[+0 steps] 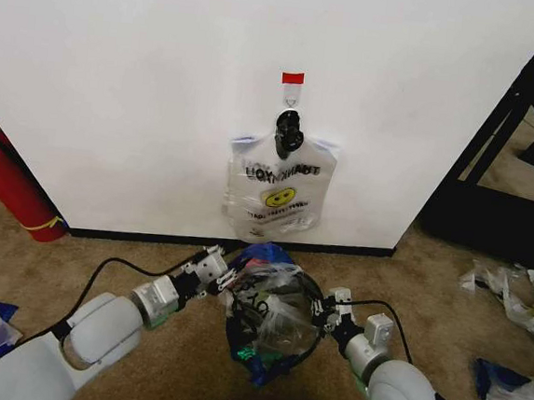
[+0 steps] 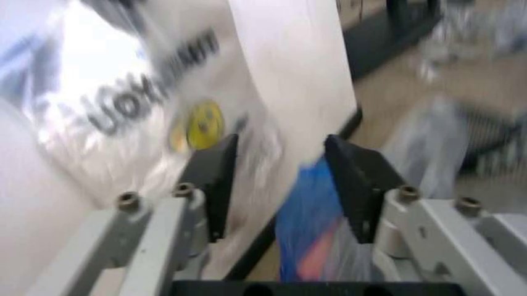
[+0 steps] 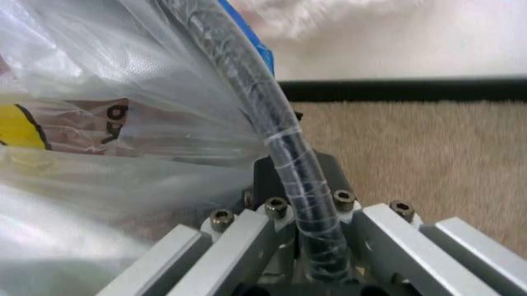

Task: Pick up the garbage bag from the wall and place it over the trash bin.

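Fingers (image 2: 216,179) of the left gripper (image 1: 225,281) are standing apart beside the trash bin (image 1: 310,339), holding nothing. Opposite, the right gripper (image 1: 319,309) is clamping the bin's bag-wrapped rim. The garbage bag (image 1: 272,305) is lying draped over it, below the wall (image 1: 127,85).

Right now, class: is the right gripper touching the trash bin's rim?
Touching. The right wrist view shows the right gripper closed on the bag-wrapped rim of the trash bin.

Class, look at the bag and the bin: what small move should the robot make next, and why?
Probably the left gripper should pull the garbage bag down over the trash bin rim. The plastic already wraps the rim at the right gripper, while the left gripper sits open at the opposite side.
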Available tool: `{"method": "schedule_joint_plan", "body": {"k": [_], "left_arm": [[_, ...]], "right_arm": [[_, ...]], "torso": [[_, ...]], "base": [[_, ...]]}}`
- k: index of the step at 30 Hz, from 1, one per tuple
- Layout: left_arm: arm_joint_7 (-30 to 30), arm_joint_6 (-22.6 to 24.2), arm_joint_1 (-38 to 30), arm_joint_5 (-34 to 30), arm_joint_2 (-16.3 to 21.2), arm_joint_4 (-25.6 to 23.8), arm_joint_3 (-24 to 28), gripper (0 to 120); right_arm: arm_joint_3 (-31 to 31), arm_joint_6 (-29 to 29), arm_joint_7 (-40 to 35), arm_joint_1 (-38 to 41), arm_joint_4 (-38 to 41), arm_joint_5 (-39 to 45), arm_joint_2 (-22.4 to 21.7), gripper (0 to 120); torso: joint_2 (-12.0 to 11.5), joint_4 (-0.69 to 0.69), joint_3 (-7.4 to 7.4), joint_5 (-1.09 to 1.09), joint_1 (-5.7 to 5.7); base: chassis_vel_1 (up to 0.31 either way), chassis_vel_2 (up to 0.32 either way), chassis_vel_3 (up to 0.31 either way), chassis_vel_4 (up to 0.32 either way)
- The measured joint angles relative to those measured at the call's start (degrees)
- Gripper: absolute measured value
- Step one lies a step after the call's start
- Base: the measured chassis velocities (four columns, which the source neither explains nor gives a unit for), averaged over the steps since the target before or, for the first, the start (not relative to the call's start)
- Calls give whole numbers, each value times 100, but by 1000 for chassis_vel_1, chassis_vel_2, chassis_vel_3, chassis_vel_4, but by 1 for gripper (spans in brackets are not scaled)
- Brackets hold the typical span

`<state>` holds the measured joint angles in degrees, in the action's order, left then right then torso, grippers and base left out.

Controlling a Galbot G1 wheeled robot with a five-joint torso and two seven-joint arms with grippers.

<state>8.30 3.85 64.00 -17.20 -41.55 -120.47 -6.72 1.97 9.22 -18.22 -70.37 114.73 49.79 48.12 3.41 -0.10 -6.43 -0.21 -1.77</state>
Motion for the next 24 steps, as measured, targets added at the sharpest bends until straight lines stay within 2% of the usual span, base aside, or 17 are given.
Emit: {"method": "schedule_joint_plan", "body": {"k": [2, 6, 8, 9, 12, 14, 15, 16, 19, 24], "left_arm": [[-52, -136, 103, -76, -106, 44, -123, 58], [-262, -236, 279, -135, -222, 69, -284, 66], [-550, -265, 507, -262, -337, -22, -439, 79], [-550, -265, 507, -262, -337, -22, -439, 79], [-1578, 66, 1113, -650, -542, -610, -579, 91], [-2554, 636, 1720, -974, -643, -1247, -570, 98], [-2761, 814, 1968, -1065, -657, -1440, -536, 99], [-2761, 814, 1968, -1065, -657, -1440, -536, 99], [-2909, 1142, 2666, -1189, -644, -1821, -339, 100], [-2801, 1345, 2753, -1533, -642, -1801, -120, 100]], "right_arm": [[16, -9, -235, -7, -58, 206, 172, 0], [19, -92, -462, -5, -84, 424, 348, 0], [7, -244, -623, 2, -93, 568, 509, 0], [7, -244, -623, 2, -93, 568, 509, 0], [-56, -632, -801, 12, -129, 673, 780, 0], [-107, -903, -1028, 36, -191, 694, 989, 0], [-121, -990, -1120, 46, -208, 700, 1055, 0], [-121, -990, -1120, 46, -208, 700, 1055, 0], [-127, -1173, -1439, 95, -208, 746, 1184, 0], [-77, -1195, -1565, 133, -138, 749, 1191, 0]], "torso": [[0, 1, 0, 0, 0], [-1, 0, 0, -1, 0], [-2, 0, 0, -1, 0], [-2, 0, 0, -1, 0], [-2, 2, 0, -1, 0], [-1, 2, 1, 2, 0], [-1, 2, 0, 1, 0], [-1, 2, 0, 1, 0], [-1, 3, 1, 1, 1], [-1, 0, 0, 0, 0]], "base": [[0, 0, 0, 0], [0, 0, 0, 0], [0, 0, 0, 0], [0, 0, 0, 0], [0, 0, 0, 0], [0, 0, 0, 0], [0, 0, 0, 0], [0, 0, 0, 0], [0, 0, 0, 0], [0, 0, 0, 0]]}}
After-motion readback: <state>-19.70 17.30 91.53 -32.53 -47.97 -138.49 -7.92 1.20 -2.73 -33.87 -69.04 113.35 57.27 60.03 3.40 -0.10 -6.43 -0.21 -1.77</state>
